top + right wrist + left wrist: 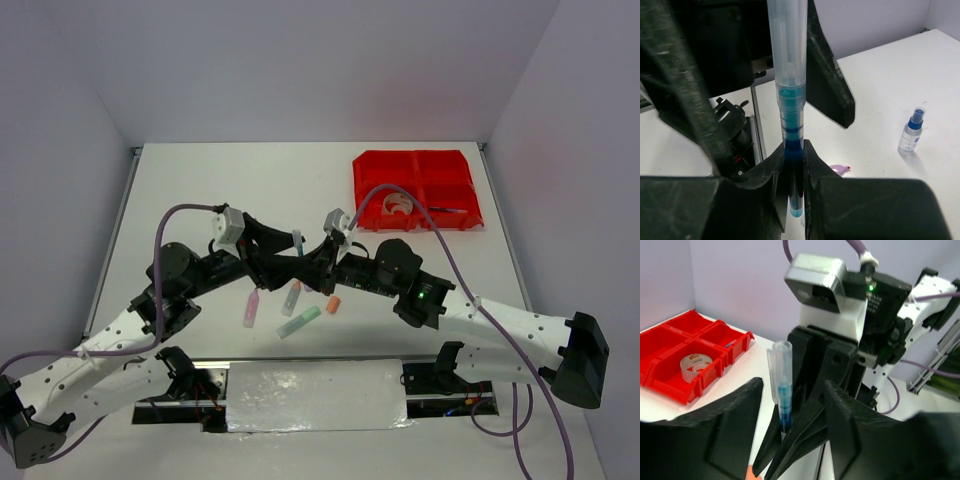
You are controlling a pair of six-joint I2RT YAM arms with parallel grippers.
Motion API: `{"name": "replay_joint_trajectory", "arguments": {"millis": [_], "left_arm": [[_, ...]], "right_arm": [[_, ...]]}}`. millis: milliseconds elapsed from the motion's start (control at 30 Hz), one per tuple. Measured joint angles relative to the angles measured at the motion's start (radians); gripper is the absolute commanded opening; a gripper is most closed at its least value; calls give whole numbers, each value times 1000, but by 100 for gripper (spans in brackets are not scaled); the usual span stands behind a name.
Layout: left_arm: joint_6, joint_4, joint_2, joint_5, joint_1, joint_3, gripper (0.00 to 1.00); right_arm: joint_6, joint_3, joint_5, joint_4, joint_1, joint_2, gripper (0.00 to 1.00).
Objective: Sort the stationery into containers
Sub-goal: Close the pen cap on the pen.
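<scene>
Top external view showed one tape roll [397, 207] in the containers [372, 165], highlighters [298, 322] unsorted; right gripper [795, 165] pinched the blue pen [787, 50], left gripper [792, 390] gaped.

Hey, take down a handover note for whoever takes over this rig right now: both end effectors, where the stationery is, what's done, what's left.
Right end effector: shut on the blue pen, held off the table between the arms.
Left end effector: open, fingers either side of that pen, not gripping.
Done: a tape roll and a dark pen lie in the red bins.
To do: bin the held pen, then the pink highlighter, an orange-tipped one, green highlighter, orange piece and blue-capped spray bottle, all on the table.
</scene>
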Motion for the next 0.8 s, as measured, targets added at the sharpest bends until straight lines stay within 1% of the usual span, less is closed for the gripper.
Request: {"name": "replay_joint_trajectory", "arguments": {"millis": [100, 167, 333, 433, 467, 533, 667, 800], "left_arm": [[6, -9, -2, -14, -4, 8, 74], [18, -16, -4, -24, -4, 8, 78], [31, -75, -6, -39, -10, 36, 80], [48, -126, -7, -71, -18, 54, 83], [49, -140, -8, -82, -19, 57, 87], [49, -161, -13, -102, -20, 62, 88], [50, -171, -24, -117, -20, 73, 92], [50, -167, -30, -105, -20, 99, 94]], "right_arm": [[-13, 0, 3, -8, -1, 0, 0], [-18, 0, 3, -11, -1, -1, 0], [-25, 0, 11, -14, -2, -2, 0], [-26, 0, 14, -14, -2, -4, 0], [-28, 0, 14, -15, -3, -5, 0], [-32, 2, 14, -21, -3, -6, 0], [-35, 12, 4, -36, -5, -9, 0], [-41, 18, -43, -49, -5, -10, 0]]}}
